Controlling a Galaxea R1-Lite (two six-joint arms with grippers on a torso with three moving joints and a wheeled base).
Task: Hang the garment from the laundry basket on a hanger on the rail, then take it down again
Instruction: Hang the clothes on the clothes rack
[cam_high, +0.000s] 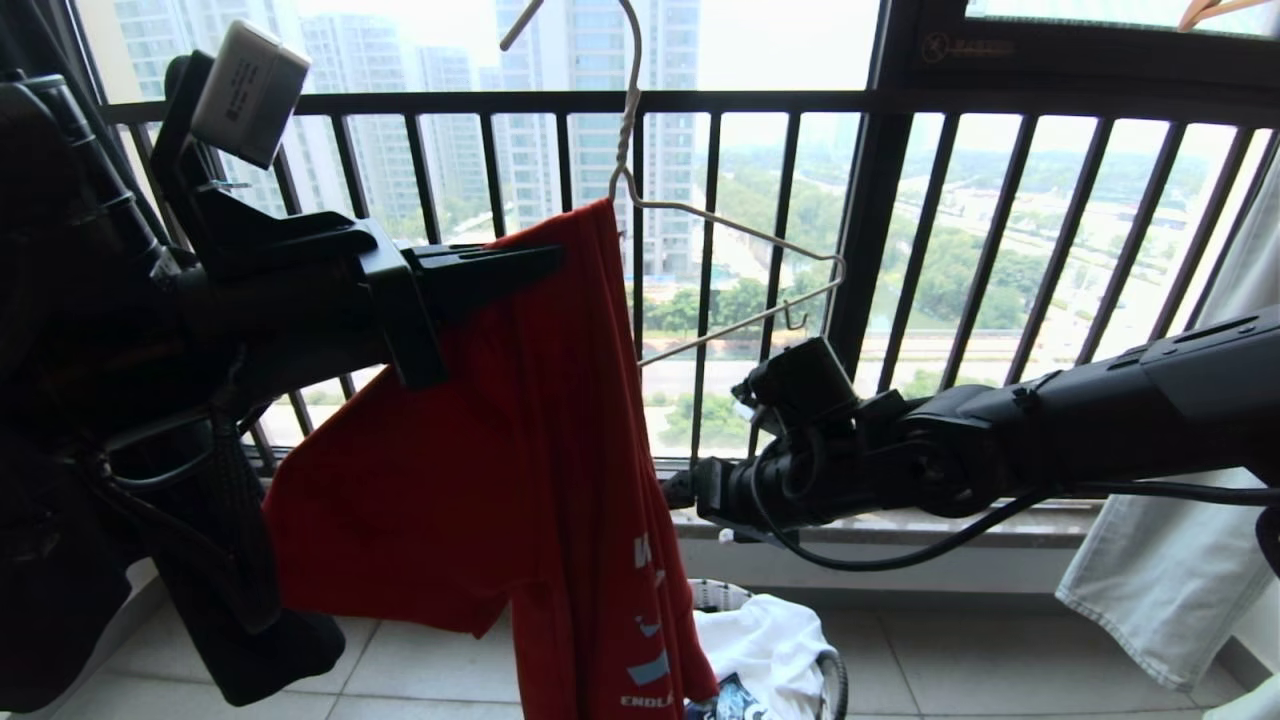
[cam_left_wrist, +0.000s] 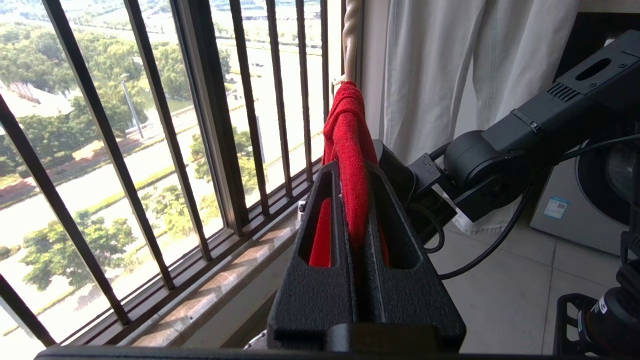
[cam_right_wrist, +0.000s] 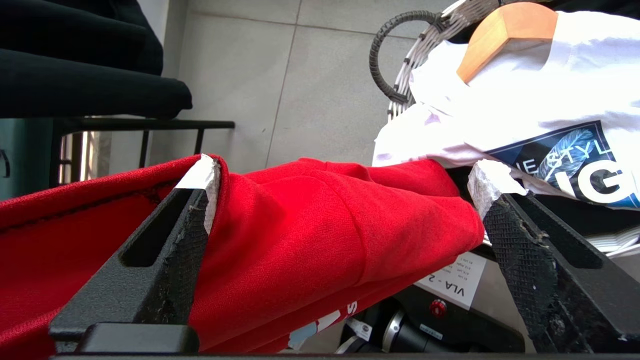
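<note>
The red garment (cam_high: 520, 450) hangs over one shoulder of the thin cream hanger (cam_high: 740, 235), whose hook runs up out of the head view. My left gripper (cam_high: 550, 262) comes in from the left and is shut on the fabric just below the hanger neck; in the left wrist view the left gripper (cam_left_wrist: 352, 172) pinches a red fold (cam_left_wrist: 347, 130). Lower down, my right gripper (cam_right_wrist: 347, 175) stands wide open with red cloth (cam_right_wrist: 325, 225) lying between its fingers. In the head view its fingers are at the garment's right edge. The laundry basket (cam_high: 835, 685) sits on the floor below. The rail is out of view.
A dark railing of vertical bars (cam_high: 870, 230) runs right behind the hanger. A pale garment (cam_high: 1180, 560) hangs at the right and a black one (cam_high: 270, 640) at the left. The basket rim (cam_right_wrist: 400, 65) holds a white printed T-shirt (cam_right_wrist: 525, 90) and a wooden hanger (cam_right_wrist: 505, 30).
</note>
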